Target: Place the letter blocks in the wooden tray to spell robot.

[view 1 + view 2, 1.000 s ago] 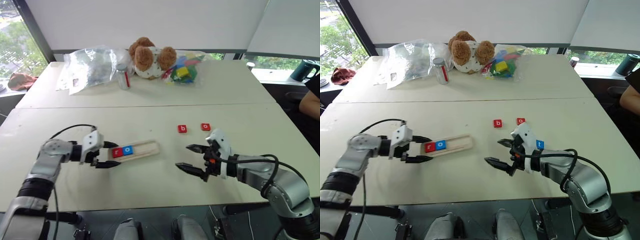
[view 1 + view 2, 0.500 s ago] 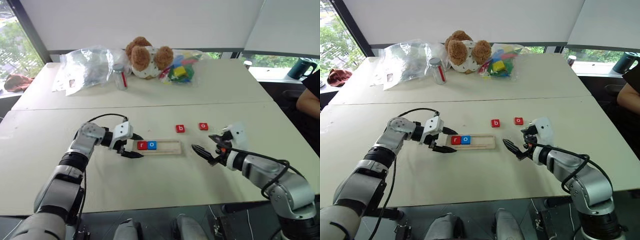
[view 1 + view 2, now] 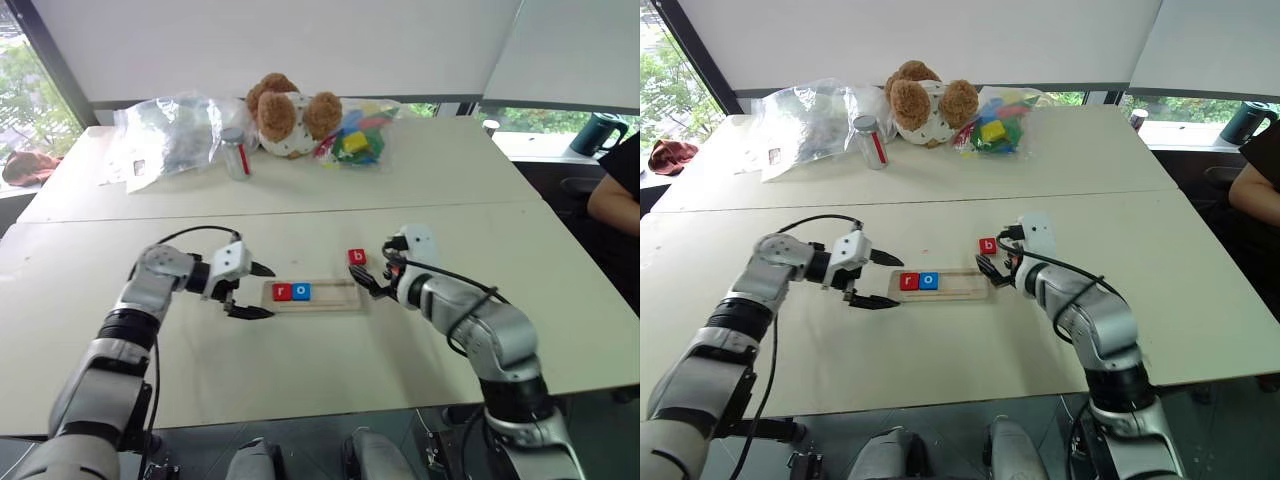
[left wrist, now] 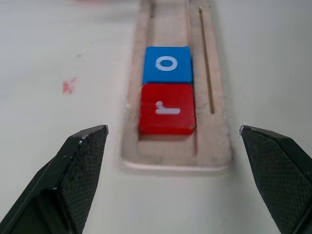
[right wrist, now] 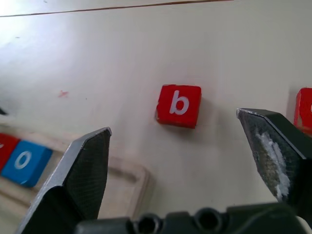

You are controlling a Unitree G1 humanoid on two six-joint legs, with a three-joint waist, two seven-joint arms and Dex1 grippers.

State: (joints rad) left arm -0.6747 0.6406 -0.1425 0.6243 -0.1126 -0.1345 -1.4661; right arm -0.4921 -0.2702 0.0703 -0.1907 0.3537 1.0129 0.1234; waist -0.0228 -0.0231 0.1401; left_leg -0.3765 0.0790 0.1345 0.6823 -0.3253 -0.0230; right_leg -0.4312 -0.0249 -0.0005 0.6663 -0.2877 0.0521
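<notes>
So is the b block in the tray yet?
No, it's out. The red b block lies flat on the table, beside the wooden tray holding only r and o.

My two head views look forward and down across the worktop (image 3: 330, 370), sharing nearly the whole scene. My left wrist camera sits low and close, looking along the wooden tray (image 4: 214, 141) from its end. My right wrist camera looks closely at the red b block (image 5: 179, 105), also catching the tray's other end.
</notes>
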